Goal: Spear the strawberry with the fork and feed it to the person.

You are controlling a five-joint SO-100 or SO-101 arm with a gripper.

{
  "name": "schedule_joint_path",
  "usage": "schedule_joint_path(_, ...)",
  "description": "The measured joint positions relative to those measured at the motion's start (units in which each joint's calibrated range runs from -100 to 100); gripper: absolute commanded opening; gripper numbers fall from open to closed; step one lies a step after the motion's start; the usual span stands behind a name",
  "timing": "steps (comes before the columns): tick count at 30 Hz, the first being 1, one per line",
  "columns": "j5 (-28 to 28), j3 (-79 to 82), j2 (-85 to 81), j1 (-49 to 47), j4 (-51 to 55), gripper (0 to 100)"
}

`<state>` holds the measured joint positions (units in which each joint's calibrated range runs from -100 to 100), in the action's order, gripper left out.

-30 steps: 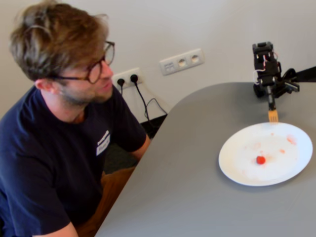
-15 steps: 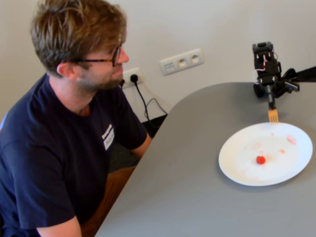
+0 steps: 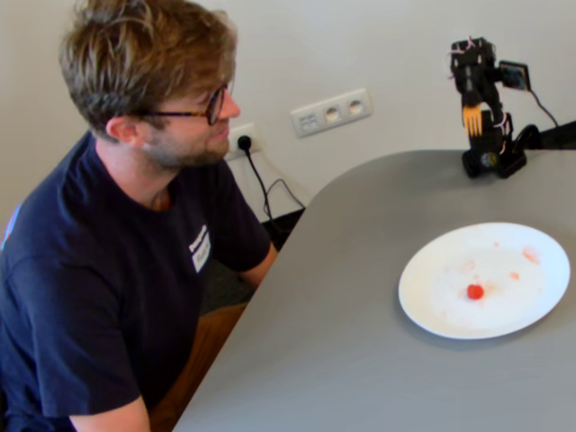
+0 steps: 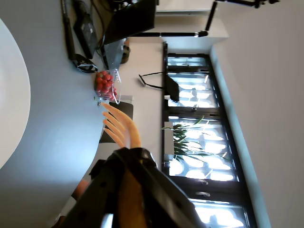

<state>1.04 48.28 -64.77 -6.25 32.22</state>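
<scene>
The strawberry (image 3: 475, 292) is a tiny red piece lying on the white plate (image 3: 441, 306), near the plate's middle. The person (image 3: 153, 117) sits at the left in the fixed view, in profile, facing right toward the table. My gripper (image 3: 472, 97) is raised at the far right back of the table, well away from the plate. It is shut on the fork (image 3: 472, 120), whose pale tines hang downward. In the wrist view the gripper (image 4: 129, 156) holds the fork (image 4: 121, 126), with the tines pointing up and left in the picture, and the plate rim (image 4: 19, 95) shows at the left edge.
The grey table (image 3: 360, 360) has a curved edge facing the person. The arm's base (image 3: 490, 160) stands at the back right. A clear tub of strawberries (image 4: 105, 85) and dark objects (image 4: 83, 33) sit at the table's far side in the wrist view. Wall sockets (image 3: 331, 112) are behind.
</scene>
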Motion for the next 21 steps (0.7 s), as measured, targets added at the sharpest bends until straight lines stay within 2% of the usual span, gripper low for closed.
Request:
schedule_joint_path(6,0.0,-10.8,28.9,-0.3,-7.4,1)
schedule_joint_path(11,0.3,-9.7,34.8,-0.2,-11.5,1)
schedule_joint_path(15,3.5,-9.7,43.6,0.1,-14.3,1)
schedule_joint_path(21,3.8,-9.8,53.0,0.2,-19.8,1)
